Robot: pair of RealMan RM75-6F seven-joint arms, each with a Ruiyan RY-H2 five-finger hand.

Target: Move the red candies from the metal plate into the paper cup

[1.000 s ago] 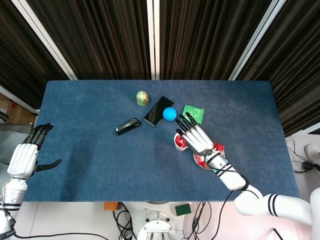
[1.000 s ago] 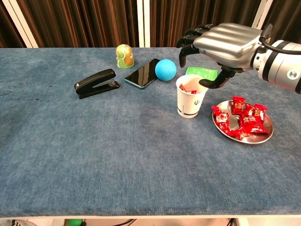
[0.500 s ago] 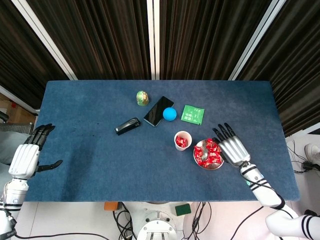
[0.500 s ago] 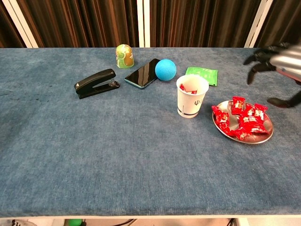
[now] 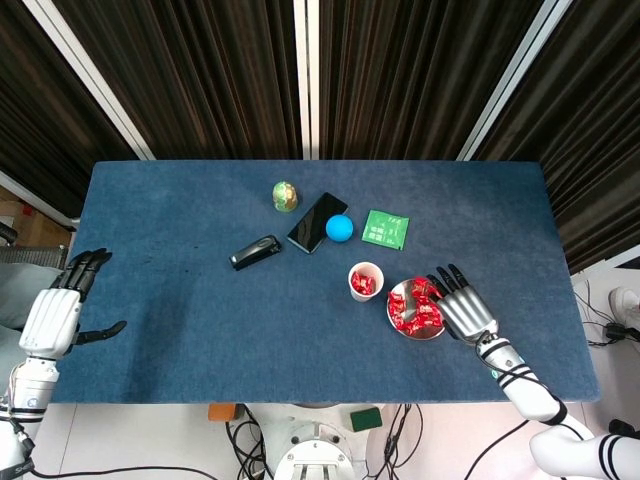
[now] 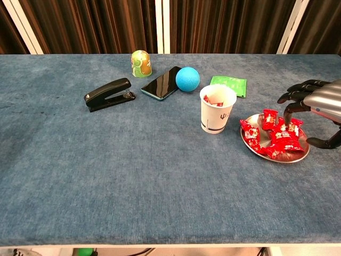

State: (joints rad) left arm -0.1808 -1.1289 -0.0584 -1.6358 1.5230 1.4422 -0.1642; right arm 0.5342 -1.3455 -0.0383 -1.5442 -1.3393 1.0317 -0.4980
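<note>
Overhead, the red candies (image 5: 414, 310) are seen heaped on the metal plate (image 5: 396, 296), a round shiny dish lying at about 4 o'clock from the paper cup (image 5: 365, 281) and just beside it. Red wrappers are also visible inside the cup. The right hand (image 5: 465, 310) is placed at the plate's 3 o'clock edge, fingers spread and nothing held. The left hand (image 5: 55, 315) is seen off the table's 9 o'clock end, fingers apart and empty.

From the chest camera, the candies (image 6: 277, 134) are shown as crinkled red wrappers with small white print, too fine to be read. The cup (image 6: 217, 109) is white with a thin dark band and a small dark mark low on its wall; red wrappers (image 6: 213, 101) are noted inside. The right hand (image 6: 314, 104) is held open, dark fingertips (image 6: 289, 113) curved down over the plate's (image 6: 249, 142) 3 o'clock side; contact cannot be determined.
</note>
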